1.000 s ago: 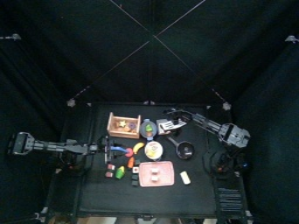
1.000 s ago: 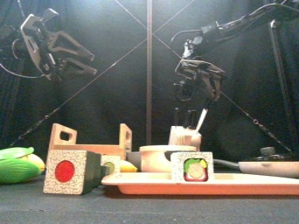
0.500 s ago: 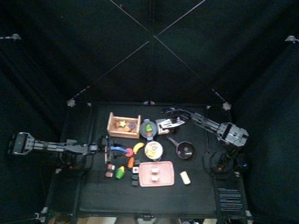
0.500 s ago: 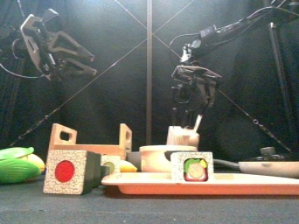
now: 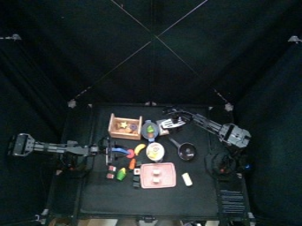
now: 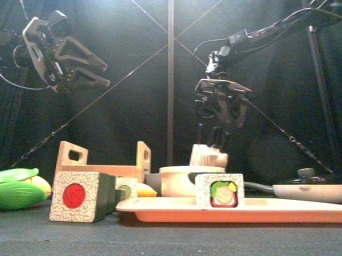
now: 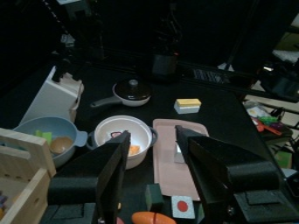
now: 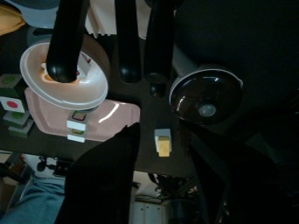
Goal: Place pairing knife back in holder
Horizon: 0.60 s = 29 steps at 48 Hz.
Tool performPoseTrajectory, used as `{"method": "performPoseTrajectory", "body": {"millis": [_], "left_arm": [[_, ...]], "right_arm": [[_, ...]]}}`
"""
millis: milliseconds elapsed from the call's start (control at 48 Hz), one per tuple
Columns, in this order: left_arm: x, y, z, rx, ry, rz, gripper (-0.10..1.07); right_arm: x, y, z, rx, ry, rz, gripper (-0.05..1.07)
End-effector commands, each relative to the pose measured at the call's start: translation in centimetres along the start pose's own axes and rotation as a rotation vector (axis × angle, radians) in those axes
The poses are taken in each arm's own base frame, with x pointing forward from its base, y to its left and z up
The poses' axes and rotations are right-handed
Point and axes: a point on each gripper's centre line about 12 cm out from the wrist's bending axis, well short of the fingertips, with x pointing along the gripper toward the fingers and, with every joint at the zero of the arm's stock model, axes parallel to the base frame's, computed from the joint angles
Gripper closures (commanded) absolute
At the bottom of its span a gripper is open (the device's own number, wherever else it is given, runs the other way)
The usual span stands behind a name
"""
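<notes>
Pale paring knife (image 6: 214,152) now lower in holder (image 6: 207,159) (right pincer (image 6: 218,118) above)

No readable text, labels, brands or numbers showed in any view. The block (image 6: 82,196) at the table's front carried only a plain red circle, no lettering, and the small block (image 6: 221,190) on the tray (image 6: 160,210) bore a coloured picture without words.
</notes>
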Motion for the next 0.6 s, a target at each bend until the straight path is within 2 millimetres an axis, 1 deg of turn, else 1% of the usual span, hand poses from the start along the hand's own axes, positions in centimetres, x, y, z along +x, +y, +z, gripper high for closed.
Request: {"method": "performPoseTrajectory", "body": {"millis": [0, 62, 188, 229, 250, 292, 333, 396, 479, 521, 583], "left_arm": [[0.1, 0.0, 0.5, 0.001, -0.016, 0.001, 0.14], [0.1, 0.0, 0.4, 0.001, -0.013, 0.002, 0.14], [0.1, 0.0, 0.4, 0.0, -0.013, 0.002, 0.14], [0.1, 0.0, 0.4, 0.0, -0.013, 0.002, 0.14], [0.1, 0.0, 0.4, 0.0, -0.013, 0.002, 0.14], [0.1, 0.0, 0.4, 0.0, -0.013, 0.002, 0.14], [0.1, 0.0, 0.4, 0.001, -0.014, 0.001, 0.14], [0.1, 0.0, 0.3, 0.002, -0.013, 0.001, 0.14], [0.0, 0.0, 0.3, 0.002, -0.011, 0.001, 0.14], [0.0, 0.0, 0.2, 0.002, -0.01, 0.001, 0.14], [0.0, 0.1, 0.2, 0.0, -0.008, 0.003, 0.14]], "right_arm": [[-2.7, -0.3, -2.5, -0.036, -0.071, 0.036, 0.24], [-2.9, -0.4, -3.8, -0.056, -0.093, 0.024, 0.24], [-3.2, -0.2, -7.3, -0.124, -0.16, 0.032, 0.24], [-2.9, 0.1, -8.3, -0.126, -0.182, 0.054, 0.24], [-2.7, 0.4, -9.3, -0.126, -0.209, 0.079, 0.24], [-2.5, 0.6, -10.2, -0.141, -0.23, 0.102, 0.24], [-1.9, 1.1, -11.4, -0.171, -0.265, 0.14, 0.24], [-0.5, 1.7, -13.2, -0.228, -0.322, 0.22, 0.25], [1.0, 2.2, -14.3, -0.292, -0.384, 0.3, 0.25], [1.8, 2.7, -14.9, -0.346, -0.445, 0.363, 0.25], [2.2, 3.0, -15.6, -0.417, -0.534, 0.434, 0.25]]}}
